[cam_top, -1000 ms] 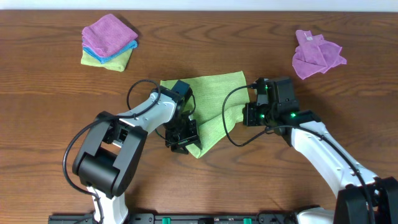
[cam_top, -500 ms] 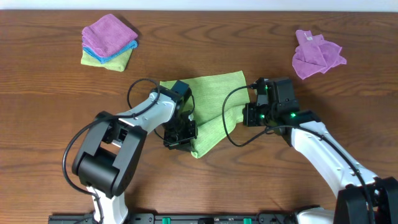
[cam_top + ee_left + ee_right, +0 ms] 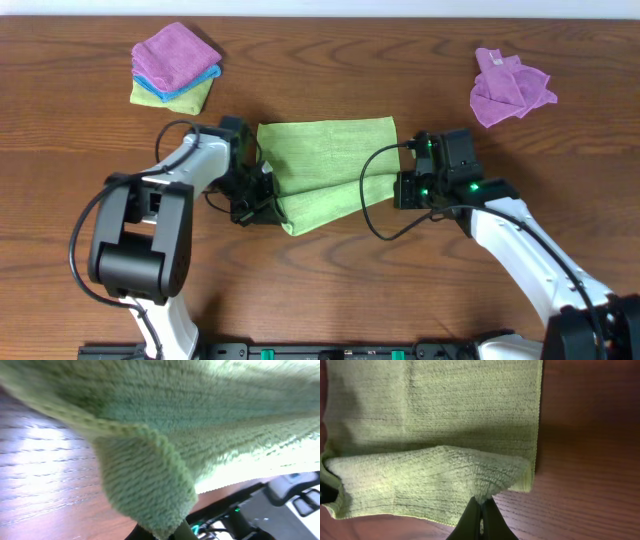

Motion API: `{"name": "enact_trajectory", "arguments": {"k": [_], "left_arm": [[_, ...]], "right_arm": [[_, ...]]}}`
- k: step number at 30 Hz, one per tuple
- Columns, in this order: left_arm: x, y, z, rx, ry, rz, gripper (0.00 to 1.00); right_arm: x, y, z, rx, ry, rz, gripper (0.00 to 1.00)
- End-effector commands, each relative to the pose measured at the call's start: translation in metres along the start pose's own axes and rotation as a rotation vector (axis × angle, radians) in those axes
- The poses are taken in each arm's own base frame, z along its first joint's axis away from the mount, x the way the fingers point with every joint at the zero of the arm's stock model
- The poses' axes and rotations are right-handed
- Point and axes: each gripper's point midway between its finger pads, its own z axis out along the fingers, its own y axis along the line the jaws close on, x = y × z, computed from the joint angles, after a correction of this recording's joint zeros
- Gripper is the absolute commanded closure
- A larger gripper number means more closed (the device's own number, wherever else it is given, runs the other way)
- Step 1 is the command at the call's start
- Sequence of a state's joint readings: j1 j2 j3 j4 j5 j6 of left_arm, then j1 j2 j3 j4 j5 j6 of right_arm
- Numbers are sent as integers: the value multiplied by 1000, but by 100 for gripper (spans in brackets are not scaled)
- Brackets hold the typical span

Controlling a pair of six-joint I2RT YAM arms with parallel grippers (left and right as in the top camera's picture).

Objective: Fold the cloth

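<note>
Cloth (image 3: 325,150) clear of cloth stack (image 3: 175,65), purple cloth (image 3: 510,88).

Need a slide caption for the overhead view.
Left jaws and right jaws pinch the cloth along its near edge, mid-fold; stacked cloths and purple cloth lie beyond.

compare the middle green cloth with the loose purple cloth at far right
The green cloth is partly folded, its near edge pinched by the left end effector and right end effector; the purple cloth lies crumpled and untouched. The green cloth also covers more table. Both rest on the table.
</note>
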State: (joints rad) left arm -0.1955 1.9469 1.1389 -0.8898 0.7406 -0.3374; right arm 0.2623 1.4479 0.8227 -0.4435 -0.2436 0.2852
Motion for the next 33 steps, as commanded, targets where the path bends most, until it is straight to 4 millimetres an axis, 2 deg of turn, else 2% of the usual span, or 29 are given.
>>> {"name": "enact_trajectory", "arguments": {"k": [1,6,13,25,30,33], "left_arm": [[1,-4,-2,70,28,-6,94],[-9,-17,-12,116,-2,9,94],[-56,-61,-45,194,-177,56,94],[-102,-64,-60,155,-390,81,94],[-119,-68,-69,150,-476,96,94],[-126,-62,-72,114,-516,87,94]], "right_arm": [[-9,5,-10,-1,-50,-5,99],[-22,9,-11,-15,-103,-18,99],[-50,10,-12,-4,-218,-65,99],[-70,5,16,7,-273,-99,99],[-81,5,21,5,-315,-114,99],[-83,4,27,3,-323,-116,99]]}}
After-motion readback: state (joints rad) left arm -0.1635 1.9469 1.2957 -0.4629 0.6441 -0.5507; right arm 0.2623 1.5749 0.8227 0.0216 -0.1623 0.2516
